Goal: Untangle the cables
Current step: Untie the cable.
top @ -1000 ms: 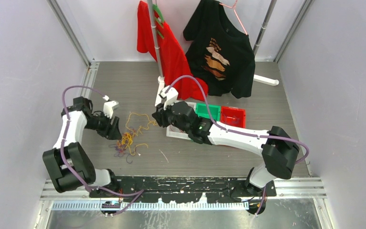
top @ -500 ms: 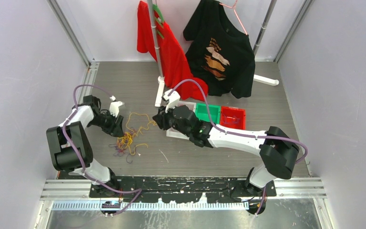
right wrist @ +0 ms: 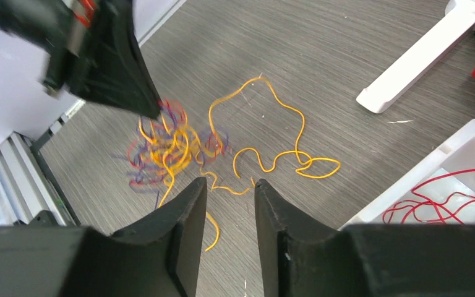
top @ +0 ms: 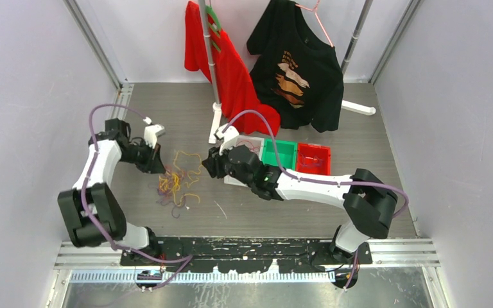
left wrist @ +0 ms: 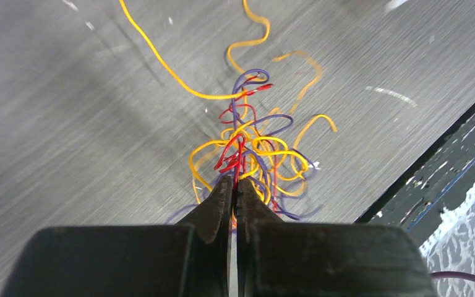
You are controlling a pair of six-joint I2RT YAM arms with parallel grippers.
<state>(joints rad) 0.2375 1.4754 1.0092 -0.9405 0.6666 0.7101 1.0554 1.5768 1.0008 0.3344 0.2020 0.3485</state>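
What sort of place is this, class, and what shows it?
Probably a robot lab test cell: plain white walls enclose a table with two bolted arms and staged props: cables, coloured bins, hanging shirts.

The cables point(left wrist: 247, 148) are red, yellow and purple, the table point(top: 167, 109) streaked grey, one bin point(top: 281, 154) plain green.

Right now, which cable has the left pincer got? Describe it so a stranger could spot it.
On the grey table, find the tangle of cables before the left arm. The left pincer is shut at its edge on a red cable; unlike the yellow and purple loops around it, this one runs straight into the closed tips.
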